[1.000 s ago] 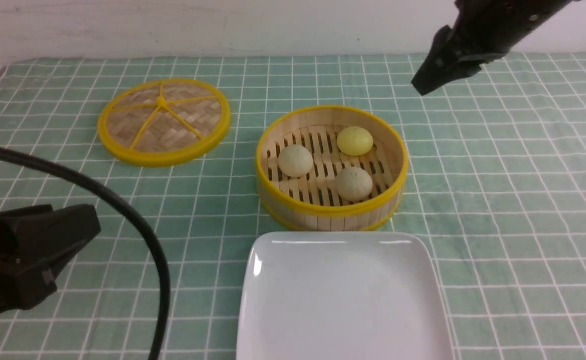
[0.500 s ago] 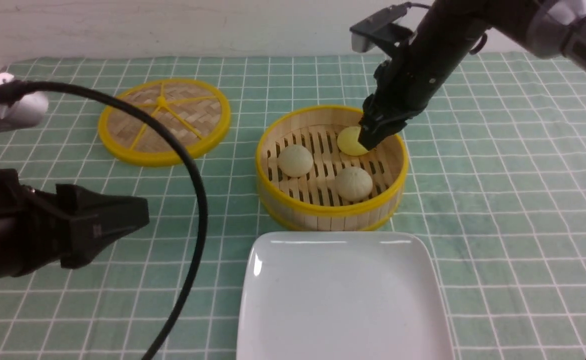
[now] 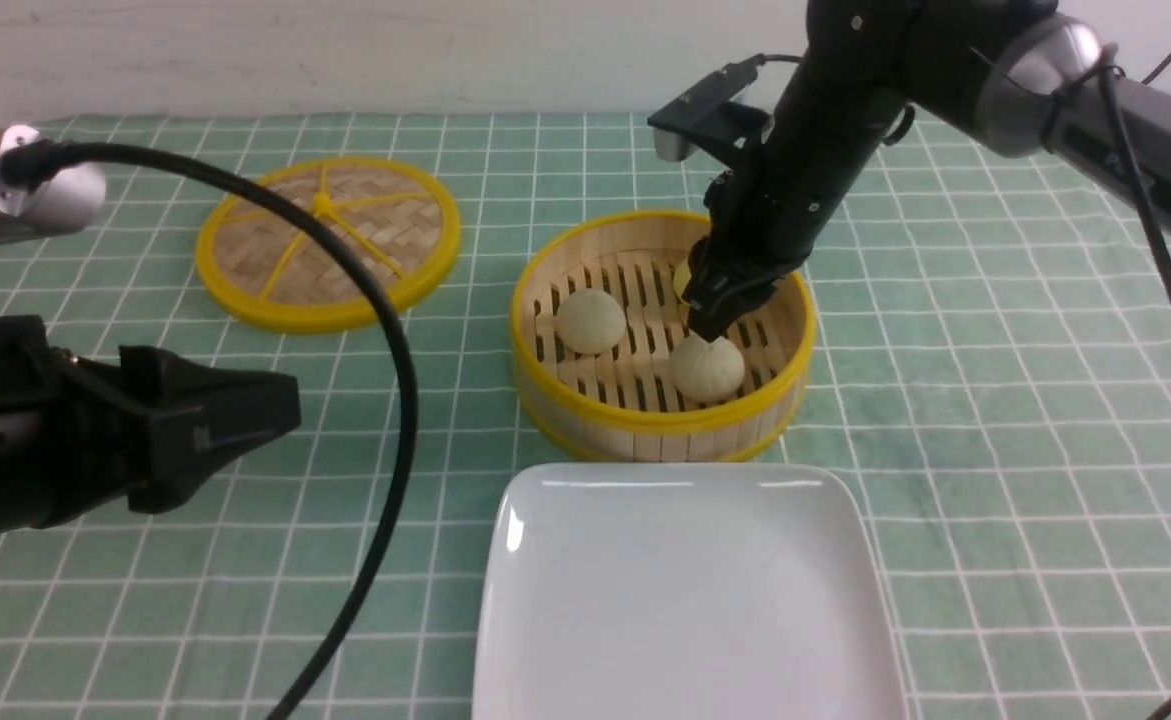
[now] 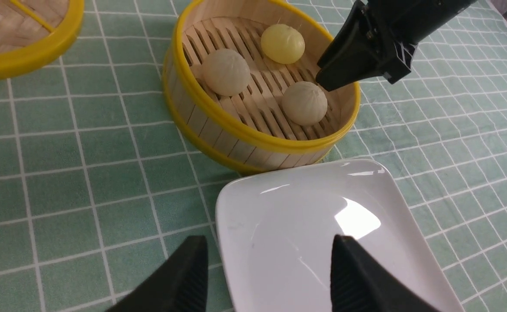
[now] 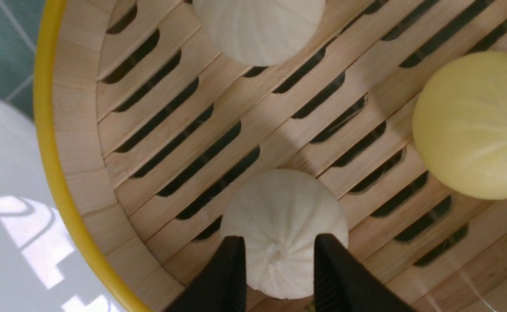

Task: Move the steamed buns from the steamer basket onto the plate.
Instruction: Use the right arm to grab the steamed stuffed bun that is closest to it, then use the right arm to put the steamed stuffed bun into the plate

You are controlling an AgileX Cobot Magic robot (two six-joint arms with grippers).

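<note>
The steamer basket [image 3: 661, 420] holds three steamed buns: a pale one on the left [image 3: 590, 320], a pale one at the near side [image 3: 707, 368] and a yellow one [image 4: 282, 43] at the back, mostly hidden behind my right arm in the front view. My right gripper [image 3: 715, 325] reaches down inside the basket. It stands open just above the near pale bun [image 5: 283, 229], a finger on each side of the bun's top. The empty white plate [image 3: 685, 600] lies in front of the basket. My left gripper [image 4: 268, 247] hangs open, high up to the left of the plate.
The woven basket lid [image 3: 327, 242] with a yellow rim lies flat at the back left. A black cable [image 3: 395, 400] arcs over the cloth from my left arm. A green checked cloth [image 3: 995, 400] covers the table.
My right arm came down from the far right into the basket, passed the yellow bun and now sits over the near pale bun. My left arm moved forward, then held still.
</note>
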